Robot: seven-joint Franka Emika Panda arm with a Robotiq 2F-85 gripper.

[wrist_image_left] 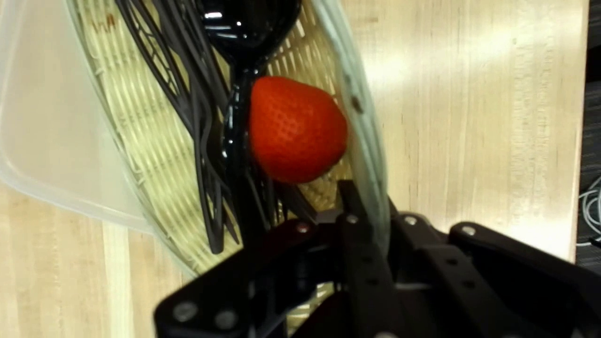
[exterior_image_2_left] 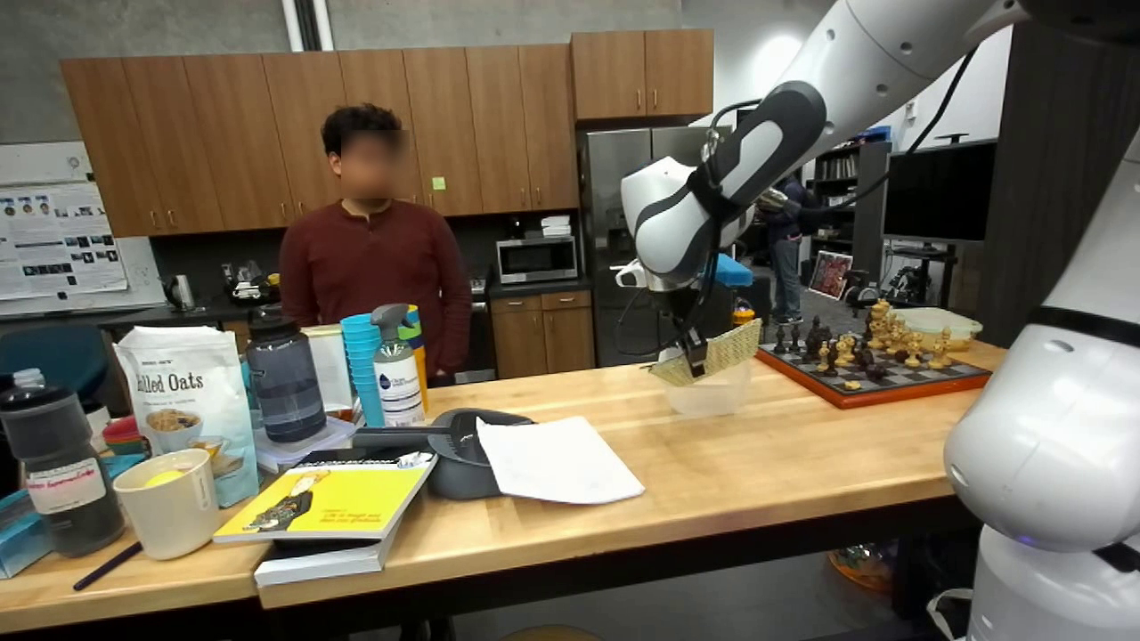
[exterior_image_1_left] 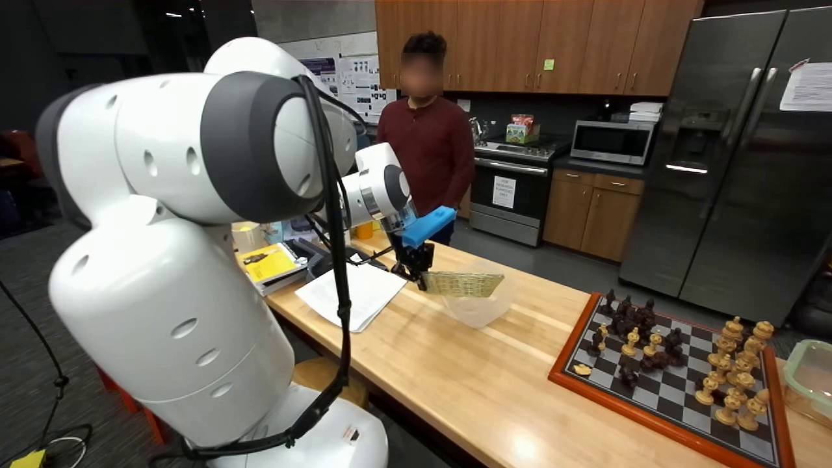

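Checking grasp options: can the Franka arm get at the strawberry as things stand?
Probably not yet: the jaws are shut on the basket rim, so they'd likely need to let go first. The strawberry itself looks uncovered in the wrist view.

We find the arm [exterior_image_2_left: 855,80] slanting in from two o'clock in an exterior view, its gripper [exterior_image_2_left: 696,361] clamped, pointing to six.

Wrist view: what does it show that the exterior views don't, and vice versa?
Only the wrist view shows the strawberry, black spoon and thin dark utensils in the basket. Only the exterior views show the chess board, paper, microwave and person. All share the hand gripping the basket, the tub and the table.
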